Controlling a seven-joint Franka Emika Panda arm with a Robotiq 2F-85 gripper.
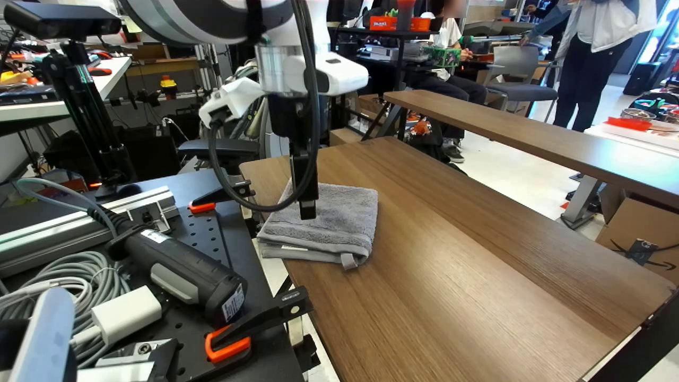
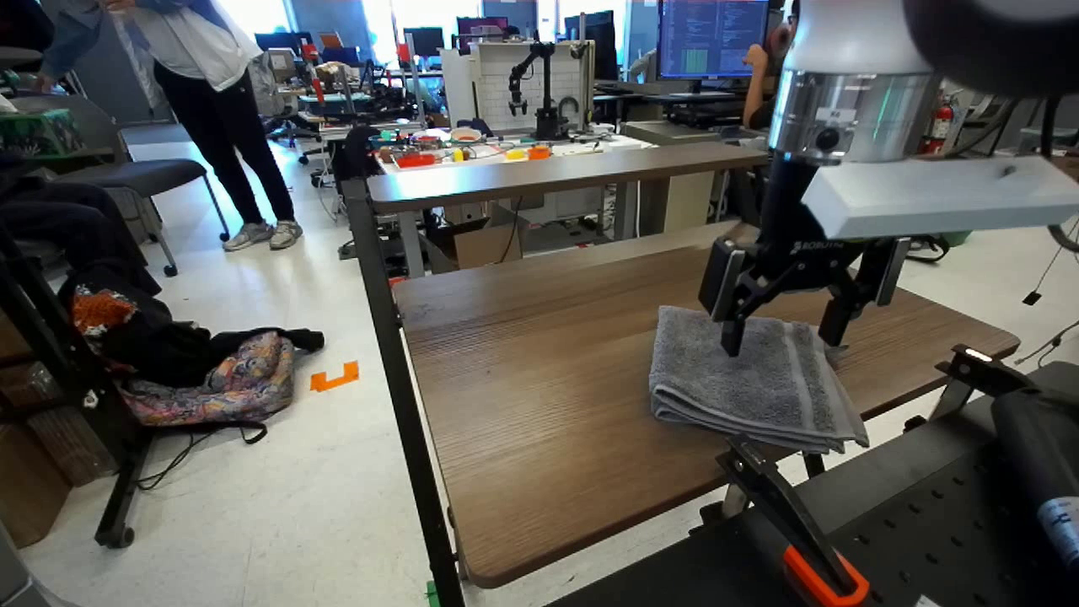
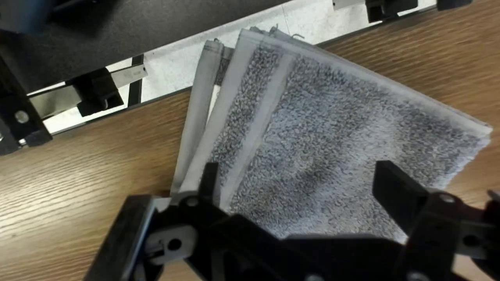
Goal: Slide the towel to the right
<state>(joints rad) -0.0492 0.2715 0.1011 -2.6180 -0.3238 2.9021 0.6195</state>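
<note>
Though folded into a rough square, a loosely stacked grey towel, flat on the brown table toward one end, with one corner out past the long edge, above a strip of pale floor. Fans apart there into several layers; shows smooth hems, a woven band across soft pile and, in the wrist view, a sliver of white between the folds. Has a small grey tab at one side in an exterior view.

Directly over the towel, a black gripper, pointing down, with fingers spread wide apart and both tips above the pile in the wrist view. Cannot tell whether touching it or hanging just clear. Higher up, the pale robot arm, with a black cable looping down past the gripper and across one margin of the towel in an exterior view.

Across the narrow gap by the overhung edge, a black perforated board, loaded with a black handheld tool, a coil of grey cable, a white adapter, a metal rail and black-and-orange clamps. Along the table's opposite long side, a raised brown shelf. Farther out, in both exterior views, a standing person in a white top and dark trousers, beside a grey chair; on the floor, a patterned bag near a mark of orange tape.
</note>
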